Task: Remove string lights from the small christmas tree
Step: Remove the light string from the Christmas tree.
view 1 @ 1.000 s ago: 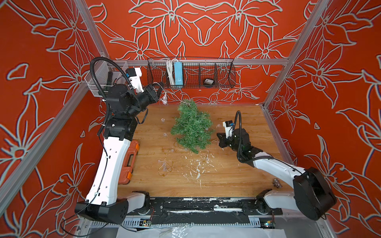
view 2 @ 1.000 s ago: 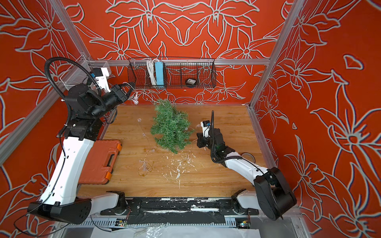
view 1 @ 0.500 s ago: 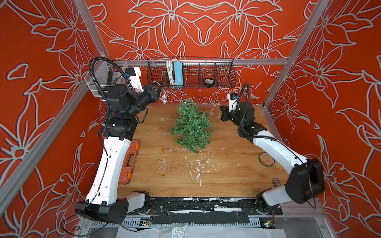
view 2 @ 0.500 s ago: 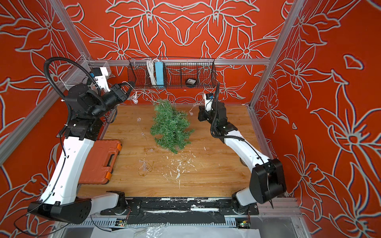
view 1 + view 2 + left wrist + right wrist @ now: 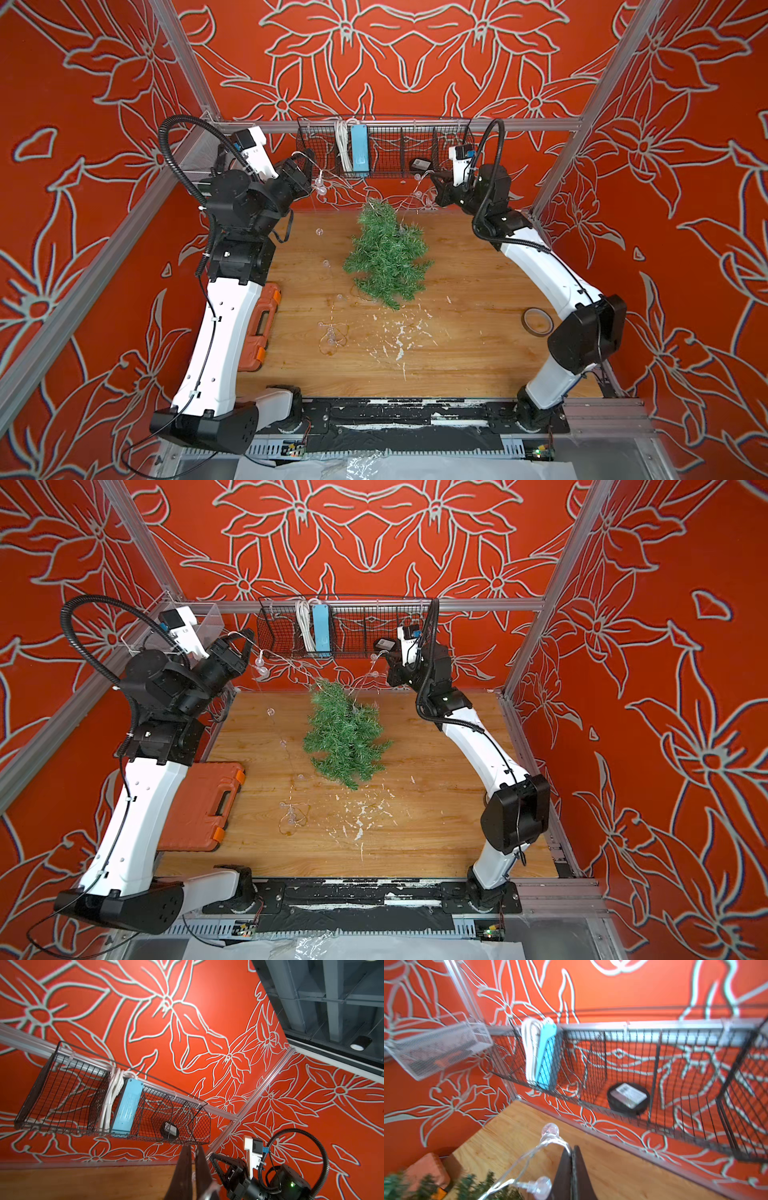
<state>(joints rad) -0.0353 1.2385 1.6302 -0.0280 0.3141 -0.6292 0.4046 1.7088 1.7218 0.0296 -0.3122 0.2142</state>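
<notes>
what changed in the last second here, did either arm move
The right gripper rose from beside the small christmas tree to the wire basket at the back, shut on the string lights, with a strand now stretched from the tree up to it. The left gripper stayed raised, still gripping the lights; the tree barely shifted.

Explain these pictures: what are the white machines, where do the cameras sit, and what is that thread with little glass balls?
The left arm and right arm are robots mounted at the front edge of a wooden table. Two pictures look down from overhead; the other two come from cameras on the arms' wrists. Each arm ends in two jaws; both pairs are shut on the string lights, held up near the wire basket on the back wall. The wire runs into the small christmas tree on the table. An orange tool case, a tape roll and white flakes also lie there.
</notes>
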